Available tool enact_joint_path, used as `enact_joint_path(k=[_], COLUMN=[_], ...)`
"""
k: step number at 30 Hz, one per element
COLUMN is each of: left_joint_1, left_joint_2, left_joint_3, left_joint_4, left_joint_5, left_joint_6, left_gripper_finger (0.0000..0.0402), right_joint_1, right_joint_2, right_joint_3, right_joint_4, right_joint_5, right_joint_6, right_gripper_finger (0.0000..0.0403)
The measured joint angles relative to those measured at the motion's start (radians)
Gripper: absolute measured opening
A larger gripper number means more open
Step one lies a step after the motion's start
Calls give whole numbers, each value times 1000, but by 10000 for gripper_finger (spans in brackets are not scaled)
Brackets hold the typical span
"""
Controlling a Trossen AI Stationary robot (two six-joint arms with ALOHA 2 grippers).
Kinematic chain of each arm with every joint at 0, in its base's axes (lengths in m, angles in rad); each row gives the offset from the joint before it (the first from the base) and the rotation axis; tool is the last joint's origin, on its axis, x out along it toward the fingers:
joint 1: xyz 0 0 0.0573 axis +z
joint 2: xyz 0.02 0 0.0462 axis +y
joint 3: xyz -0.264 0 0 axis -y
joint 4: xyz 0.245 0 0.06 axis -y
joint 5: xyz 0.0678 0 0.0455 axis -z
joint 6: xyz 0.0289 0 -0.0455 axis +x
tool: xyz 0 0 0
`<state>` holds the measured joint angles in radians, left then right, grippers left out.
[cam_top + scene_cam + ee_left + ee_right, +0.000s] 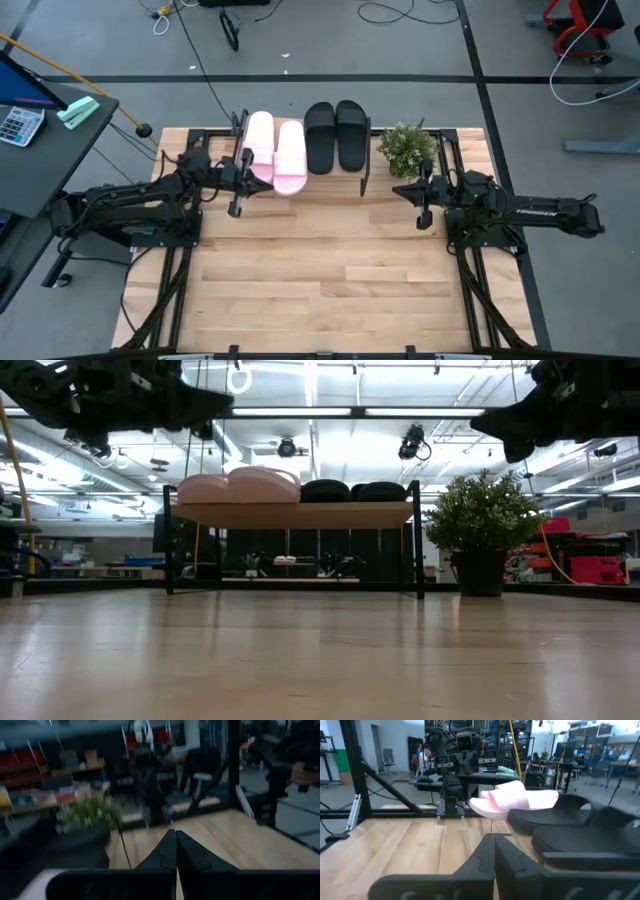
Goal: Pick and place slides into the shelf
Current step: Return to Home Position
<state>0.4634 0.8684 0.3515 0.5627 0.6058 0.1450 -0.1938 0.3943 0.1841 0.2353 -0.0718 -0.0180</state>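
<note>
1. We see all 4 slides on the shelf (300,515), which stands at the far edge of the bench (330,290). The pink pair (276,152) takes its left half and the black pair (335,136) its right half, the 2 pairs just beside each other.
2. Each slide lies sole down, lengthways across the plank. We judge that this is what lets 4 fit side by side on so small a top.
3. The left pincer (175,837) has its fingers pressed together with nothing between them. It hangs above the bench close by the pink pair's end of the shelf.
4. The right pincer (493,840) is likewise closed and empty. It sits in front of the potted plant (405,150), which stands just beside the shelf's right end.
5. We judge the placing done; only drawing both arms back to rest is left. Closed fingers suit that, since a slim tip is less likely to snag a strap or a leaf.
6. The risk we see is on the left. A sideways swing so near the pink pair could nudge a slide off the plank, so pulling straight back looks safer.
</note>
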Motion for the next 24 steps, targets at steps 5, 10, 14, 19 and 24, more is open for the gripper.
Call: enact_joint_path(k=[5, 10, 14, 19, 24], left_joint_1=[3, -15, -17, -10, -5], left_joint_2=[2, 16, 16, 15, 5], left_joint_3=[0, 1, 1, 1, 0], left_joint_4=[174, 196, 141, -17, -30], left_joint_5=[-6, -163, -213, -210, -210], left_joint_6=[-107, -268, -304, -324, -258], left_gripper_finger=[5, 3, 5, 4, 3], right_joint_1=[-2, -3, -3, -29, -34], right_joint_2=[0, 0, 4, 5, 5], right_joint_3=[0, 0, 0, 0, 0], right_joint_4=[66, 103, 87, -51, -5], right_joint_5=[16, 37, 39, 69, 83], right_joint_6=[-83, -144, -112, 20, -20], right_gripper_finger=[0, 0, 0, 0, 0])
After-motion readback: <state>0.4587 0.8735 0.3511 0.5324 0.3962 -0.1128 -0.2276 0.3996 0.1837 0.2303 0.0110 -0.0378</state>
